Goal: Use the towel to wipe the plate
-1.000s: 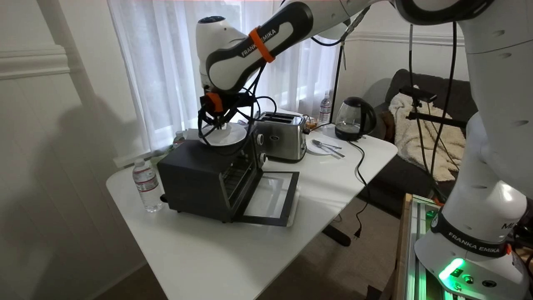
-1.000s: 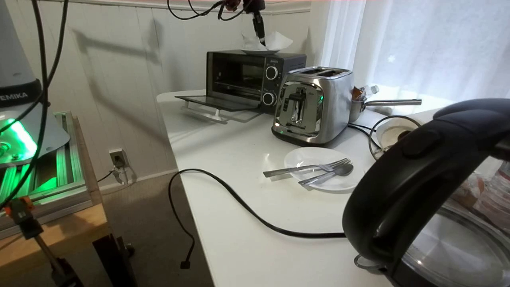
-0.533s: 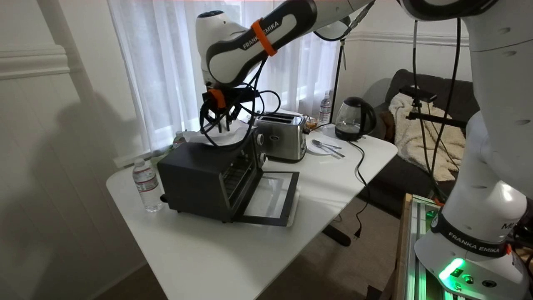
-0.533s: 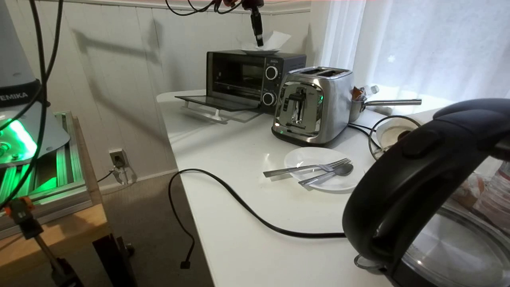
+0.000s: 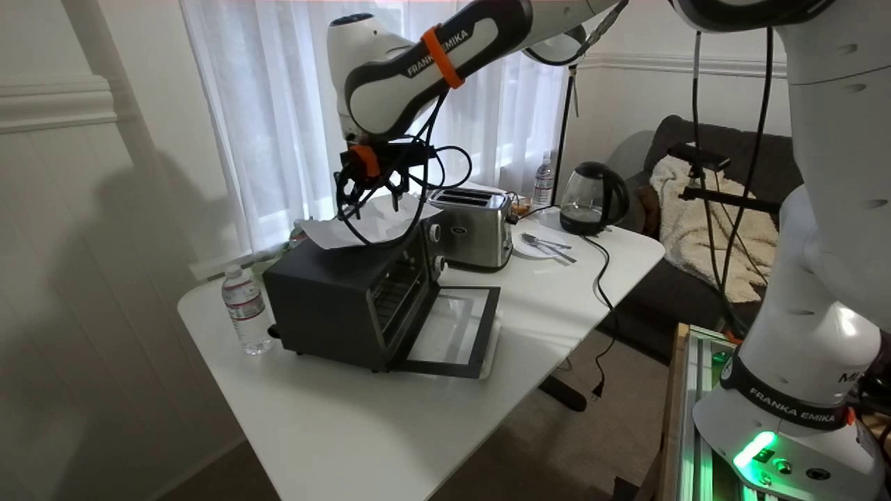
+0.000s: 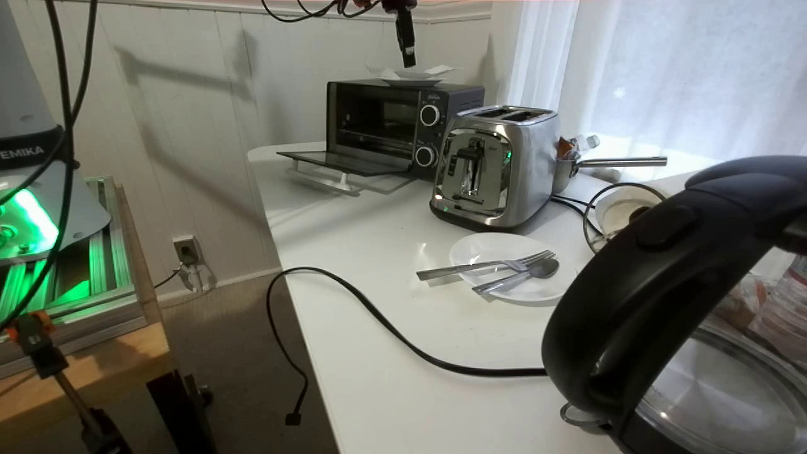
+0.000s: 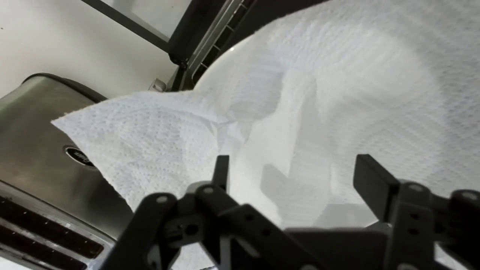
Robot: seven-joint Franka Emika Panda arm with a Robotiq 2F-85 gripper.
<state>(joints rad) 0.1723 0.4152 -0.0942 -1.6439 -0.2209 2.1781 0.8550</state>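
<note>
A white paper towel (image 7: 375, 93) lies loosely spread over a white plate on top of the toaster oven. Only part of the plate's rim (image 7: 225, 62) shows in the wrist view; in an exterior view the plate (image 6: 413, 82) appears as a thin edge under the towel (image 6: 439, 70). My gripper (image 7: 294, 159) is open, its two fingers wide apart with nothing held, pointing down just above the towel's creased middle. In an exterior view the gripper (image 5: 376, 207) hangs over the towel (image 5: 379, 223), partly hidden by cables.
The black toaster oven (image 5: 320, 292) has its glass door (image 5: 452, 327) lowered. Beside it stands a steel toaster (image 6: 498, 170). A second plate (image 6: 536, 290) carries a fork and spoon. A water bottle (image 5: 245, 313) and a kettle (image 5: 592, 202) also stand on the white table.
My gripper was shut on the towel; it has opened and risen slightly. The towel's raised folds have dropped, and it now spreads flatter over the plate.
</note>
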